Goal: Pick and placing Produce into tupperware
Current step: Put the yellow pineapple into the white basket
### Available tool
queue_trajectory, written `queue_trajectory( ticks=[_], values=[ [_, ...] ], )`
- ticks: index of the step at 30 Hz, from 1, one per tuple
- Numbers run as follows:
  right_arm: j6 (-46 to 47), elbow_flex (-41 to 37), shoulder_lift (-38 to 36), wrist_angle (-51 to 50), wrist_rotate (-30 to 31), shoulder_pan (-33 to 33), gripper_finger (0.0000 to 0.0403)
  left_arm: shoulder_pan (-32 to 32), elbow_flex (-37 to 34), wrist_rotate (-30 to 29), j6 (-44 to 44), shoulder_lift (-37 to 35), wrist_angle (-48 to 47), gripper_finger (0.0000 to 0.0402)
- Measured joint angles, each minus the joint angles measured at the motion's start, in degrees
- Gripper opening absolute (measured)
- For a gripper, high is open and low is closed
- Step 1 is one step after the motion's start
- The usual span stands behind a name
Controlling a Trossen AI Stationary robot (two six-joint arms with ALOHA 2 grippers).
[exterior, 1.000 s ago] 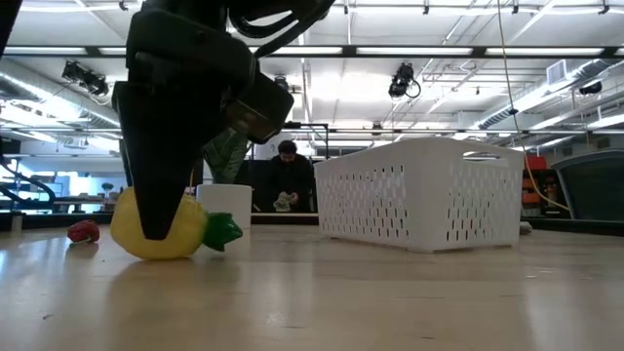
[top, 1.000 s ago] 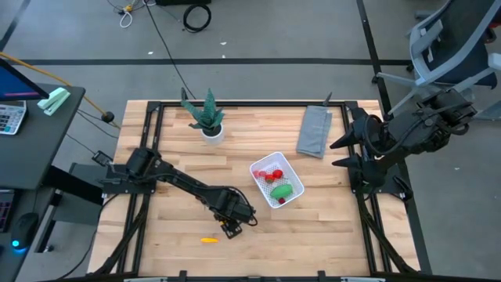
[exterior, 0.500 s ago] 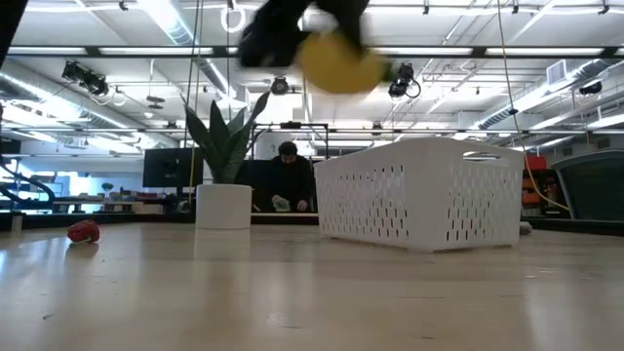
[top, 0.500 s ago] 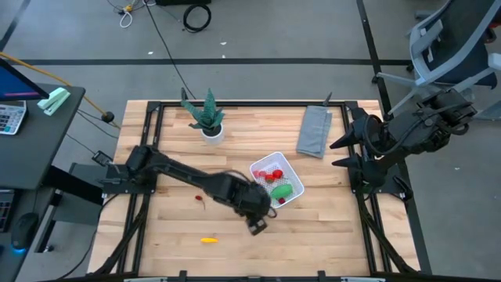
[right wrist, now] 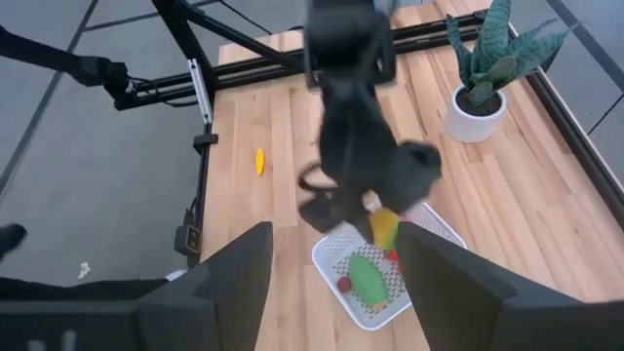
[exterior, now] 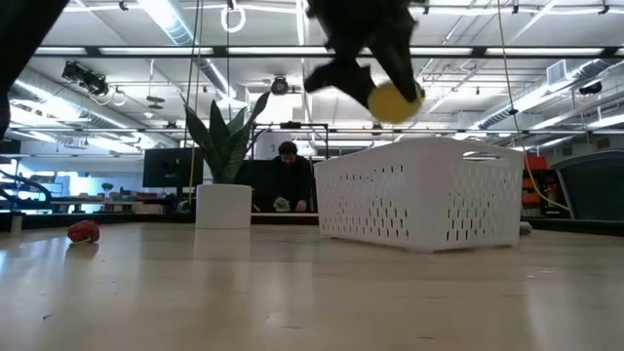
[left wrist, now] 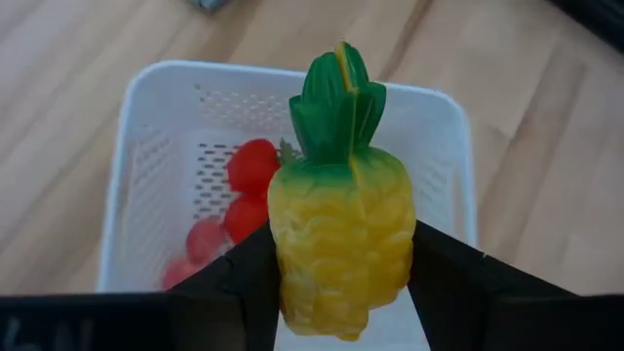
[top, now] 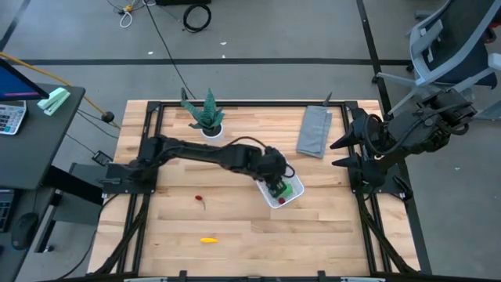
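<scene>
My left gripper hangs over the white tupperware, shut on a yellow toy pineapple with a green crown. In the low view the pineapple is in the air above the tupperware. Red pieces and a green oblong lie inside. A small red piece and a thin yellow-orange piece lie on the table. My right gripper waits raised at the table's right edge, open. My left gripper pinches the pineapple's yellow body by its two sides between the two fingers. The fingers slant down from the table's left and lie along the fruit, whose green crown points away from them. The pineapple is lifted clear, above the tupperware.
A green potted plant in a white pot stands at the far edge. A folded grey cloth lies far right of the tupperware. A person sits in the room beyond the table.
My left gripper has risen from the table's near middle with the pineapple and swung toward the right and far side, to above the tupperware. The pineapple, which rested on the table, is now lifted clear. The gripper has tipped to a less steep slant.
</scene>
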Motion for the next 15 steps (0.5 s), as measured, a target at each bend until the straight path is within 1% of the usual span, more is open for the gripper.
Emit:
queue_trajectory(
  ticks=[3, 6, 9, 12, 15],
  values=[
    [0.0, 0.0, 0.0, 0.0, 0.0, 0.0, 0.0229, 1.1, 0.0, 3.5, 0.0, 3.4, 4.4, 0.0192],
    [0.0, 0.0, 0.0, 0.0, 0.0, 0.0, 0.0229, 1.3, 0.0, 6.4, 0.0, 6.6, 7.5, 0.0200],
    [0.2, 0.0, 0.0, 0.0, 0.0, 0.0, 0.0229, 1.3, -0.1, 6.7, -0.5, 8.6, 7.3, 0.0214],
    [-0.1, 0.0, 0.0, 0.0, 0.0, 0.0, 0.0229, 0.9, -0.1, 6.7, -1.8, 8.9, 5.3, 0.0230],
    [-0.3, 0.0, 0.0, 0.0, 0.0, 0.0, 0.0229, 0.8, 0.0, 6.2, -0.2, 8.9, 5.1, 0.0244]
  ],
)
